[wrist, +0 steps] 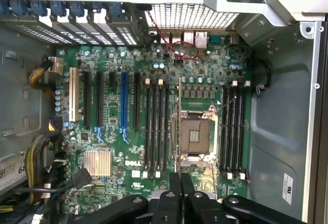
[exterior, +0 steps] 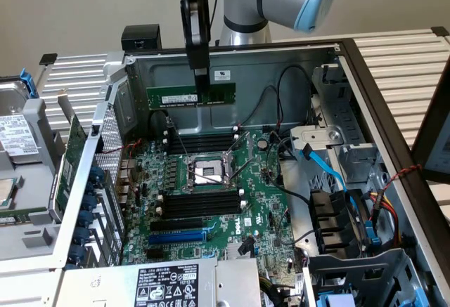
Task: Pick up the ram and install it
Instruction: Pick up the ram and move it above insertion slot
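Upper centre of the exterior view: the ram (exterior: 191, 97) hangs level above the motherboard (exterior: 260, 180), its top edge pinched between the fingers of the gripper (exterior: 202, 79). The carry toward the board appears to be in hand. Seating likely calls for squaring the stick over an empty memory slot (exterior: 200, 205).

A plain, pale beige wall (exterior: 70, 1) runs across the back of the exterior view, evenly lit. Below it lies a table top (exterior: 404, 57) of light metal slats laid close together, seen at both the exterior view's left and right. A dark flat panel (exterior: 437, 131) stands at the exterior view's right edge. The light is soft and diffuse, with only faint shadows
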Controlling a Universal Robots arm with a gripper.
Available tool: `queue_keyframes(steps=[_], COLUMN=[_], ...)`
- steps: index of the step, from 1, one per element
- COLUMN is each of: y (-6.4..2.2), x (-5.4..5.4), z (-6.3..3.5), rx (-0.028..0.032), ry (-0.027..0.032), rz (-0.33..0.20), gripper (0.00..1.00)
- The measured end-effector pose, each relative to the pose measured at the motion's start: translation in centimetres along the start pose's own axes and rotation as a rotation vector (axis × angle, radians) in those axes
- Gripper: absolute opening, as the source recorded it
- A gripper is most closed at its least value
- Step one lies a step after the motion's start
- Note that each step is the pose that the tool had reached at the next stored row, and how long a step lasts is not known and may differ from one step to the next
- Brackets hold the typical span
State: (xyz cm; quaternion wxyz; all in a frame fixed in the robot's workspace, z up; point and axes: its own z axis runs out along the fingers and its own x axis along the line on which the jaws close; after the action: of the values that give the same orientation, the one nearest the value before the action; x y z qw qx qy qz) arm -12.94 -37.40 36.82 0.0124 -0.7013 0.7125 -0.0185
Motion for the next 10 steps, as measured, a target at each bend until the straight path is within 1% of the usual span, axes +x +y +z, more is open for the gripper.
queue_keyframes(steps=[7, 10], y=[0.06, 0.08], x=[0.1, 0.1], z=[1.28, 1.83], rx=[0.0002, 0.0013], ry=[-0.0024, -0.0038], rz=[0.000, 0.000], gripper=[0.12, 0.12])
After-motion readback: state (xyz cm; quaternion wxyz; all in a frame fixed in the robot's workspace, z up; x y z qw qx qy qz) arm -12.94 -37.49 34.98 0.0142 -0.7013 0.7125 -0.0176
